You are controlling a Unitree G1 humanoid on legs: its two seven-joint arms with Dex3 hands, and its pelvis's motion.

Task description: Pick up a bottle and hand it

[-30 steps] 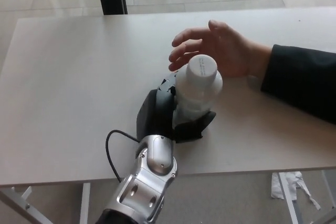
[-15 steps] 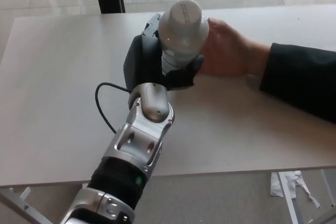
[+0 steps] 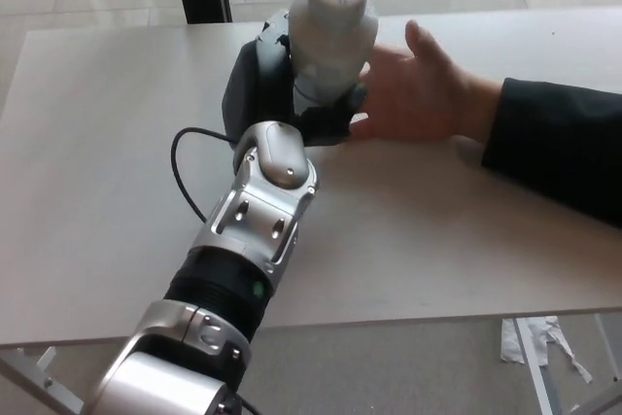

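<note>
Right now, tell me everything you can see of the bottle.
The bottle is white and looks like plastic, with a wide round cap facing the camera and a broader shoulder below it. It stands roughly upright, lifted above the table, held in the left hand, whose black fingers wrap its lower body and hide its base. A person's open hand waits just to its right; whether it touches the bottle cannot be told.

Bright even daylight, soft shadows, sharp
</note>
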